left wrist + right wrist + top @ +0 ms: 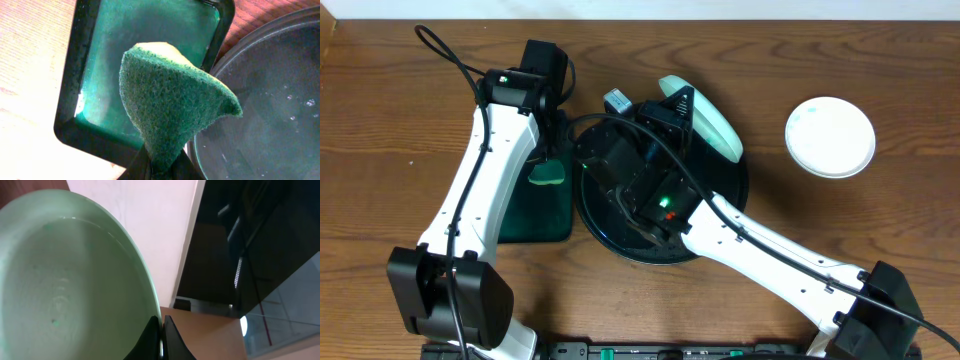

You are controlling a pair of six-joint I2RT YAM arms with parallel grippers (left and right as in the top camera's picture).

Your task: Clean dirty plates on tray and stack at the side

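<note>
Progress: roughly mid-task, by my read. One plate [830, 137] lies flat on the bare surface [880, 60], right of the black tray [728, 180] and well apart from it. It looks clean white. Can't tell if it's one plate or two stacked.

Second plate [712, 122] is up in the right tool [680, 112], over the tray's far-right edge. In the right wrist view the fingers [150, 340] are pinched narrow on its rim. The plate face is pale green with a few tiny teal specks, so probably not fully wiped.

Left tool [160, 169] is closed on the green sponge [170, 100], hanging over the green tray [67, 100] just beside the black tray's rim. The sponge is not touching the plate.

No third plate visible, but the arm hides much of the black tray.

Left to do: finish wiping the held plate, stack it at the side, handle any remainder.

Orientation: the held plate is steeply tilted, near on edge. From overhead it reads as a narrow ellipse, long axis upper-left to lower-right. Its broad face is toward the right wrist camera.
</note>
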